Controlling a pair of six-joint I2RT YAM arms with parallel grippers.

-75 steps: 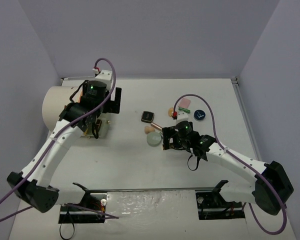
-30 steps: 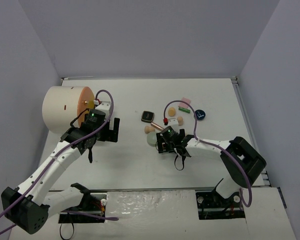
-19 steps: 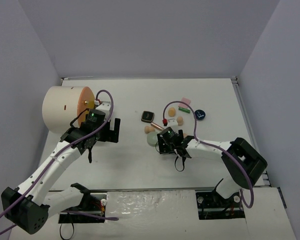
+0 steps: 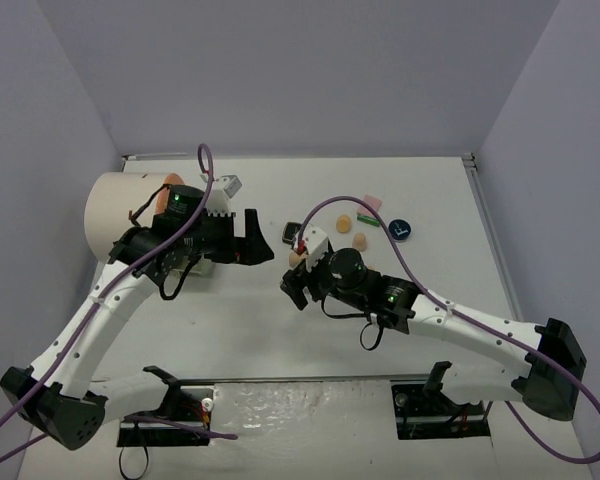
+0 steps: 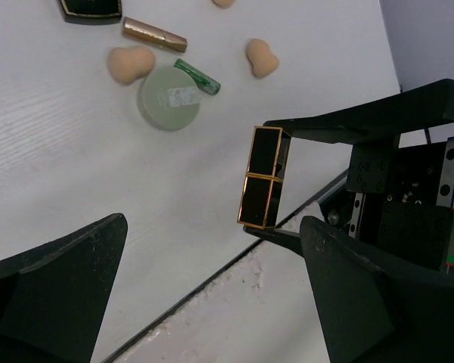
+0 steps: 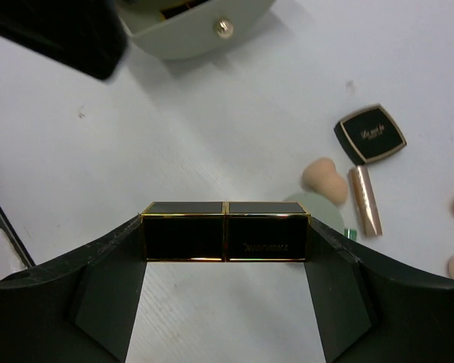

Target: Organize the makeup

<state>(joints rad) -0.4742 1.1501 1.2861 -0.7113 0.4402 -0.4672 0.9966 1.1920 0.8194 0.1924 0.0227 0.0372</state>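
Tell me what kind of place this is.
Probably a robot test cell, not a home: bare grey walls enclose a white table, and the right end effector holds a black-and-gold lipstick.
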